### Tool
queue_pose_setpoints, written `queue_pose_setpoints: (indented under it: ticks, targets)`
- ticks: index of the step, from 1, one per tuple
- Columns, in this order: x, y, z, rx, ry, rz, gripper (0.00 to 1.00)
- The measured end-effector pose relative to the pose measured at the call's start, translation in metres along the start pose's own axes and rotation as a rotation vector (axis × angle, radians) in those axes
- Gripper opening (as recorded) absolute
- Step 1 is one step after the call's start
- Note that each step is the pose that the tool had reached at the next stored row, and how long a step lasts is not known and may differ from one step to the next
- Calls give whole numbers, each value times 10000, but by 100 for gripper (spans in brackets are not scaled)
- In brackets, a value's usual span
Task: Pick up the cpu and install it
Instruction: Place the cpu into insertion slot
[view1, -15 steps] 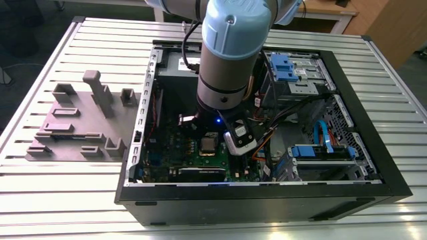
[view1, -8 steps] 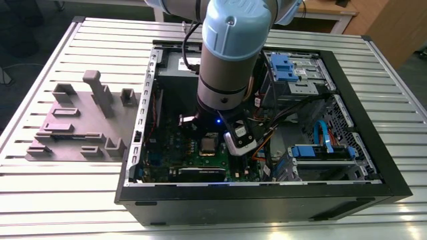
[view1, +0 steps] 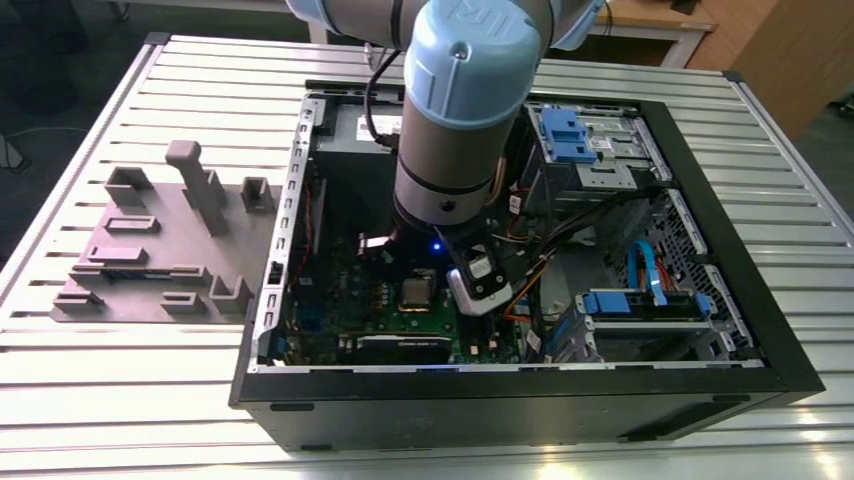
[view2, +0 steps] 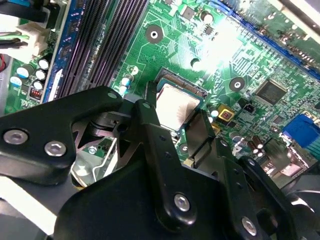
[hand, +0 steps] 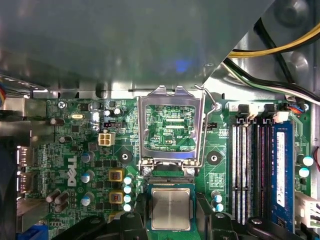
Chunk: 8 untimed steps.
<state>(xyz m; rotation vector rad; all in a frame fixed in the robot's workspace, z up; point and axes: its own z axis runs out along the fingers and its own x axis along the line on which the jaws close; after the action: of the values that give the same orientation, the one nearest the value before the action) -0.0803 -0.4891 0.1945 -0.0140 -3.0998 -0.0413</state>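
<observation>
Black computer case (view1: 534, 410) lies open; on its green motherboard (hand: 220, 177) the gripper (view2: 175, 114) pinches the cpu (hand: 171, 207) by two edges, at the socket (hand: 170, 181) (load frame (hand: 170, 100) raised). Seating step, I judge; it calls for square, level lowering.

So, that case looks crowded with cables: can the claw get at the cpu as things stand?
Probably yes. The claw hangs right at the cpu, the socket's metal frame is flipped open away from it, and no cable lies across the cpu.
</observation>
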Motion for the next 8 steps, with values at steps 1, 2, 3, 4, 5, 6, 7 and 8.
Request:
queue_pose_setpoints:
  ticks: [1, 2, 3, 4, 5, 6, 7, 8]
  targets:
    - [5, 0, 5, 1, 1, -12, 47]
    - [11, -1, 8, 3, 2, -23, 47]
    - [14, 0, 11, 2, 2, -31, 47]
    - [15, 0, 14, 2, 1, -34, 47]
    - [15, 0, 19, 0, 1, -34, 47]
    - [15, 0, 23, 1, 1, -34, 47]
    - [15, -1, 26, 1, 1, -34, 47]
    - [15, -1, 28, 2, 2, -33, 47]
